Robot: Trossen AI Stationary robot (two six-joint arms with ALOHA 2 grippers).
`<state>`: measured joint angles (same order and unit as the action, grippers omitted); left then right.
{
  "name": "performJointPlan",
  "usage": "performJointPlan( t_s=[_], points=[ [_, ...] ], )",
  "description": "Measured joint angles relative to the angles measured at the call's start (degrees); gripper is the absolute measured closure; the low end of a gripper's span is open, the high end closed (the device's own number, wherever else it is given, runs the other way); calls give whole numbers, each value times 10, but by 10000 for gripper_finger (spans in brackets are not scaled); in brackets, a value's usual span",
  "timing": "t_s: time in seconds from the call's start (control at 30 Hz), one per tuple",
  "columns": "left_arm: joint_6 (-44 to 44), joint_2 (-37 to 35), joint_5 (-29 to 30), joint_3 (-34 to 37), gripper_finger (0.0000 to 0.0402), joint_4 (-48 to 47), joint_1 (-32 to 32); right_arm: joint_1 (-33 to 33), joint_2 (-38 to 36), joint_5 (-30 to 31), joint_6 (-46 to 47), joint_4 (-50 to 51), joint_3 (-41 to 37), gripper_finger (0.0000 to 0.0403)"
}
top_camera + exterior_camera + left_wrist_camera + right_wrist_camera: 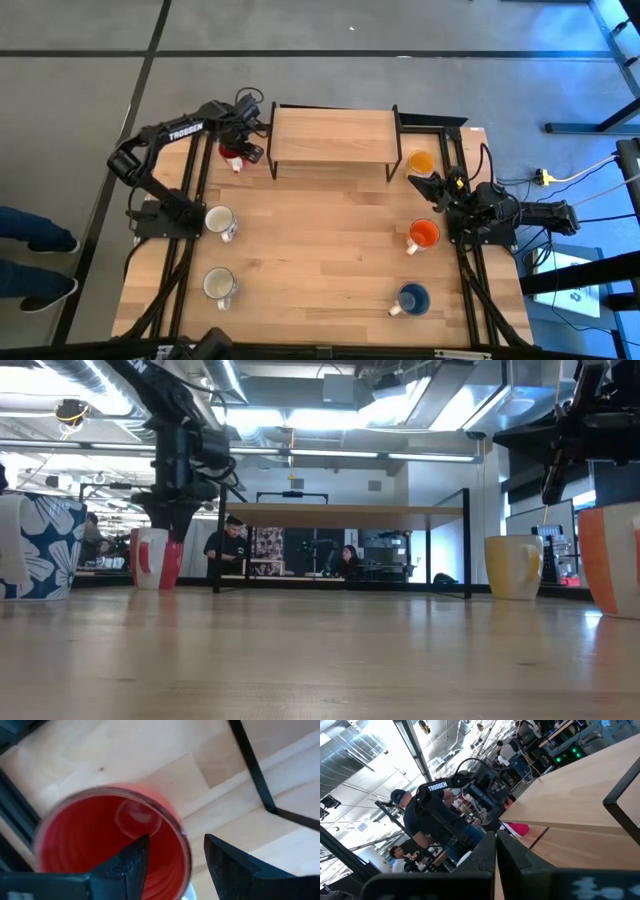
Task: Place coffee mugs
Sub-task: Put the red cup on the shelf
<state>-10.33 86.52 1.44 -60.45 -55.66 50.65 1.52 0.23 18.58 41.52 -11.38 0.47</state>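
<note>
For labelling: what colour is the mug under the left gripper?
Red mug, clearest in the left wrist view.

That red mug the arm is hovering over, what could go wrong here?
1. The left gripper is open with one finger inside the red mug and one outside its rim; a poor squeeze on that thin wall could let it slip or tip.
2. The mug stands right beside the wooden shelf's black leg, so lifting or swinging it could knock the frame.
</note>
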Motion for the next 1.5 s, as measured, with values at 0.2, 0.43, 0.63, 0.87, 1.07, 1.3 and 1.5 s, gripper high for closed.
performJointPlan(
  t_s=[0.2, 0.43, 0.63, 0.87, 1.07, 1.3, 1.5],
  points=[
    [0, 0, 24, 12, 260, 5, -14, 0, 0, 0, 0, 0, 0, 398],
    [1, 0, 7, 12, 351, 9, -15, 0, 0, 0, 0, 1, 0, 398],
    [3, 0, 5, 12, 385, 8, -15, 0, 0, -1, 1, 13, 0, 398],
    [2, -1, 36, -39, 388, -65, -33, 0, 0, -1, 1, 13, 0, 398],
    [-18, -1, 58, -150, 388, -180, -65, 0, 0, -11, 2, 13, 0, 398],
    [-57, -2, 70, -295, 388, -251, -98, 0, 0, -12, 2, 13, 0, 398],
    [-99, -2, 67, -410, 389, -263, -136, 0, 0, -17, 2, 13, 0, 398]
  ],
)
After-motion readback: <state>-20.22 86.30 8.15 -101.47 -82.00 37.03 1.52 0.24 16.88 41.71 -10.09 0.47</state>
